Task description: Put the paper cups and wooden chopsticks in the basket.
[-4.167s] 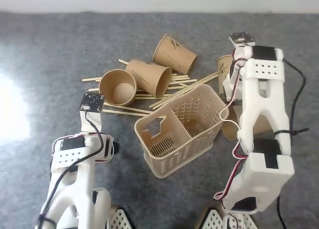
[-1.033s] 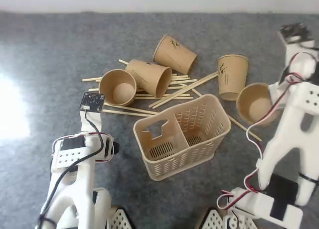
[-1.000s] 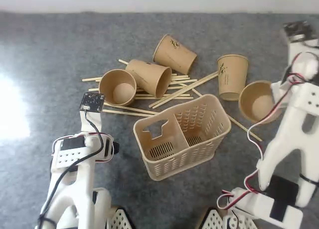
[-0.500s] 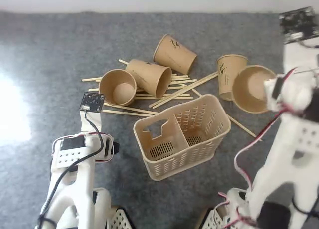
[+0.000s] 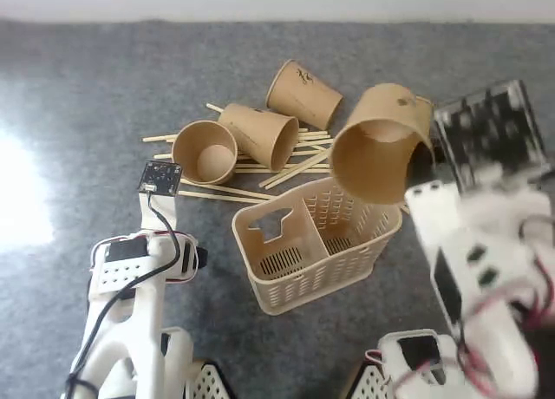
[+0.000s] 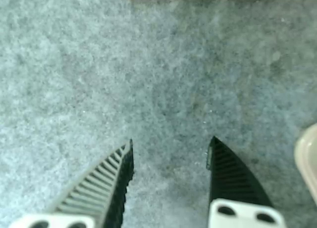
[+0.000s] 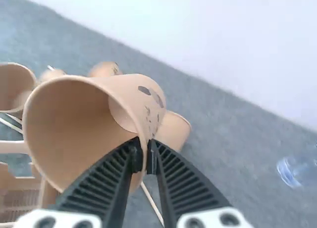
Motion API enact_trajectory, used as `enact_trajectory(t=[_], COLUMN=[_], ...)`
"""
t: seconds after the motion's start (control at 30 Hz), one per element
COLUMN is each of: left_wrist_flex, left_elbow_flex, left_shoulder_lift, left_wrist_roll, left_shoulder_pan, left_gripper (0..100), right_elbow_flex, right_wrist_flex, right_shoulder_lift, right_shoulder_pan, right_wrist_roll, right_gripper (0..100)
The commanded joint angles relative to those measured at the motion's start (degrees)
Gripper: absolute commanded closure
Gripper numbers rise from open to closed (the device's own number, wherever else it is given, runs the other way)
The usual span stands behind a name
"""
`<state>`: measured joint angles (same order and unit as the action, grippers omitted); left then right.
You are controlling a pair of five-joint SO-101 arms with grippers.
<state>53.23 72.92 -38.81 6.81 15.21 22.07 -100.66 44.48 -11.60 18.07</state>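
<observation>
My right gripper is shut on the rim of a brown paper cup. The cup hangs tilted, mouth towards the camera, above the right side of the beige two-compartment basket. Three more cups lie on the grey carpet behind the basket: one with its mouth towards the camera, one on its side, one farther back. Another cup lies behind the held one. Wooden chopsticks lie scattered under and around the cups. My left gripper is open over bare carpet, left of the basket.
The right arm is raised high at the right, hiding the carpet under it. A white wall borders the far edge. Bare carpet stretches left of the cups. A loose chopstick lies below the held cup.
The right arm lifted the cup from the carpet at the right and swung it up and left over the basket. The left arm kept still.
</observation>
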Motion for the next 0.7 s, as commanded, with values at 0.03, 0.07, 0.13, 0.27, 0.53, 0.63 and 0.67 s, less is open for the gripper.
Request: enact_trajectory(t=[0.03, 0.07, 0.13, 0.27, 0.53, 0.63, 0.67], left_wrist_flex=[-1.1, -1.1, -1.1, -1.1, 7.5, 18.4, 21.4], left_elbow_flex=[-0.2, -0.2, -0.2, -0.2, -15.3, -29.3, -33.6], left_shoulder_lift=[-1.3, -1.3, -1.3, -1.3, -3.6, -9.0, -11.0], left_wrist_roll=[0.2, 0.2, 0.2, 0.2, 0.2, 0.2, 0.2], left_shoulder_pan=[-0.2, -0.2, -0.3, -0.5, -2.2, -1.5, -1.7], left_gripper=[77, 77, 77, 77, 77, 77, 77], right_elbow_flex=[0.3, -0.5, -3.9, -15.1, -19.3, -19.4, -19.3], right_wrist_flex=[-2.5, -2.5, -2.6, -2.5, -2.3, -2.3, -2.3], right_shoulder_lift=[5.6, 6.8, 9.0, 13.7, 18.6, 18.6, 18.6], right_shoulder_pan=[-10.2, -12.4, -14.0, -14.5, -25.1, -25.3, -25.5], right_wrist_roll=[-5.8, -7.1, -9.0, -9.4, -9.5, -9.5, -9.5], right_gripper=[99.2, 99.2, 99.2, 99.2, 99.2, 99.2, 99.2])
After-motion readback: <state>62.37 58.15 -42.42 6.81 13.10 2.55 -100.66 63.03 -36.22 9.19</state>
